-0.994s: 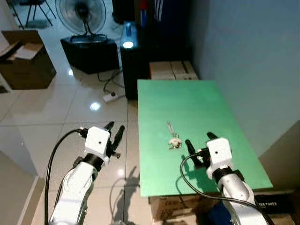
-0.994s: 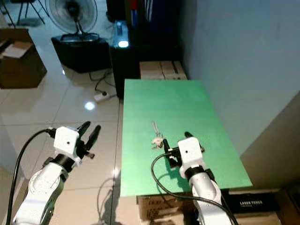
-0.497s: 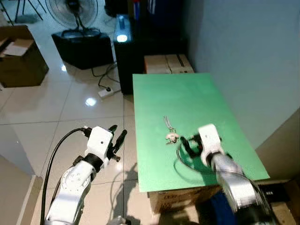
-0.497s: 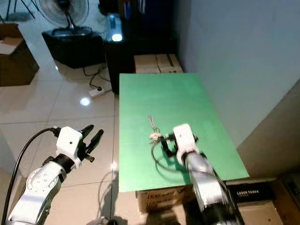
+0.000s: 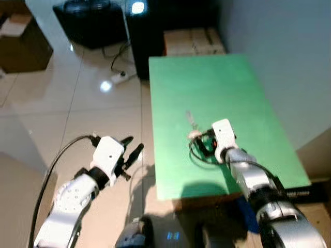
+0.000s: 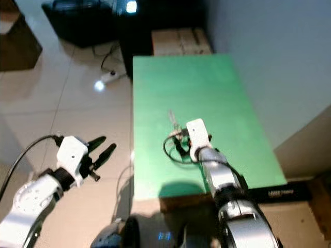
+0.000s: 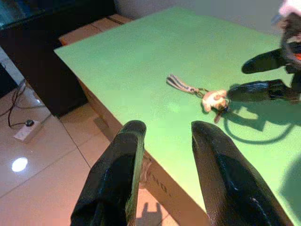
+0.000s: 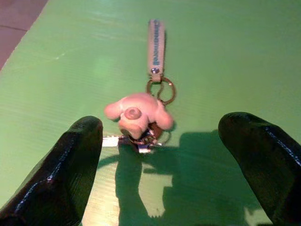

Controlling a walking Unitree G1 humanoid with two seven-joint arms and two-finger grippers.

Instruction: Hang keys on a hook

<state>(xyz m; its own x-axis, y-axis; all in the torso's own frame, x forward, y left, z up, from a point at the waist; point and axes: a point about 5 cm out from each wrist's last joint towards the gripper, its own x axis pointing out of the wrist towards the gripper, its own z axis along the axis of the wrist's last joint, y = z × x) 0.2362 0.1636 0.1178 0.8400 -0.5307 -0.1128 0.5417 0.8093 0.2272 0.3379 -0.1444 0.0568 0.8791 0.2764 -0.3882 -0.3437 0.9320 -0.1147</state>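
Green table (image 5: 232,82): rectangular top, one long edge close to the grey wall (image 5: 289,57), the other long edge facing open tiled floor (image 5: 67,119).

Keys (image 8: 136,115): lying flat on the table, nearer the floor-side long edge than the wall side, roughly midway along its length. The bunch comprises a pale pink figure charm, metal rings, and a tan strap (image 8: 155,44) stretched away toward the far end of the table.

Right gripper (image 5: 202,145): low over the table, just beside the keys on the near side. Fingers (image 8: 56,179) spread wide, one on either side of the charm, not touching it. A black cable loops above the table beside the wrist.

Left gripper (image 5: 130,151): held over the floor, off the table's floor-side edge, well apart from the keys. Fingers (image 7: 117,174) parted, holding nothing.

Surroundings: cardboard boxes (image 5: 194,41) touching the far end of the table; dark cabinet (image 5: 145,36) beside them; white power strip (image 5: 119,77) with cable on the floor; black unit (image 5: 88,23) and brown carton (image 5: 20,49) farther off across the floor. Nothing lies between the right gripper and the keys.
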